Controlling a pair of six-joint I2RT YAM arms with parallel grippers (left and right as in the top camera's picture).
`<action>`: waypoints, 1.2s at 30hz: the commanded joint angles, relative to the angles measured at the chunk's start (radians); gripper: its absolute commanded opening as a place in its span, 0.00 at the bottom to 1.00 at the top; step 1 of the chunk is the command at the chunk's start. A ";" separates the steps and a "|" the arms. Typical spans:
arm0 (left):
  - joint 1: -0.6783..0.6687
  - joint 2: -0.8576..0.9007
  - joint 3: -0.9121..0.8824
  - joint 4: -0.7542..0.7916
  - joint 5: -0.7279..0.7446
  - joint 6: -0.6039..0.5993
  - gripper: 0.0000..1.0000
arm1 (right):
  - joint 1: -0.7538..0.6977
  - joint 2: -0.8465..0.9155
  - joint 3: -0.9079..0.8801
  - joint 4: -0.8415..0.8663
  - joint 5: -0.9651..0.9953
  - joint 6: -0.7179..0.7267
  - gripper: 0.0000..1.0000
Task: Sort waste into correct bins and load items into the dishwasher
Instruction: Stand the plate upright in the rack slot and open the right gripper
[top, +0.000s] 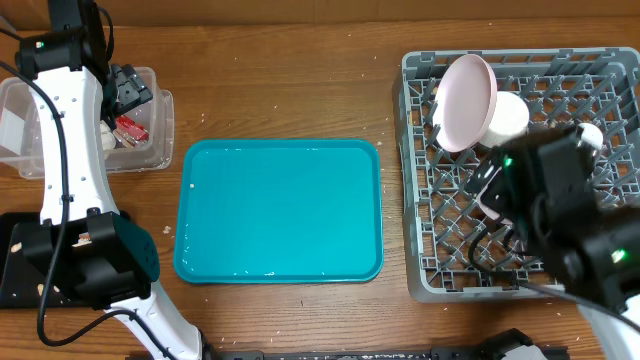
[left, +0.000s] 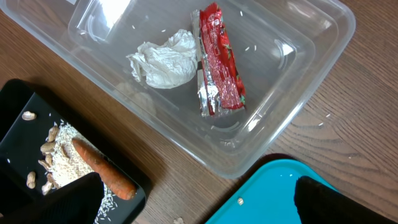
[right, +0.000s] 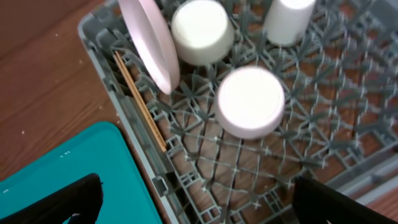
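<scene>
The place looks like a robotics lab bench staged as a kitchen: a wooden table (top: 300, 90) holds a grey dish rack (top: 414, 200), a teal tray (top: 280, 210) and a clear tub (top: 162, 130), beside a white robot arm (top: 72, 150).

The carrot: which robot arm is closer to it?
Left. The left gripper hovers over the clear tub; the right gripper is over the grey rack.

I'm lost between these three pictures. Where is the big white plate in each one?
Overhead: the plate stands on edge in the upper left corner of the grey dish rack.
Left wrist: not in it.
Right wrist: the plate is at top left, on edge by the rack's wall.
Shared landmark: the teal tray shows in all three views.
</scene>
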 joint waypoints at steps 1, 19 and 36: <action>-0.004 -0.025 0.014 -0.003 -0.014 -0.007 1.00 | 0.005 -0.043 -0.109 0.073 -0.030 0.139 1.00; -0.004 -0.025 0.014 -0.003 -0.014 -0.007 1.00 | 0.002 0.058 -0.174 0.122 -0.071 0.180 1.00; -0.004 -0.025 0.014 -0.003 -0.014 -0.007 1.00 | 0.001 -0.090 -0.347 0.452 -0.056 -0.106 1.00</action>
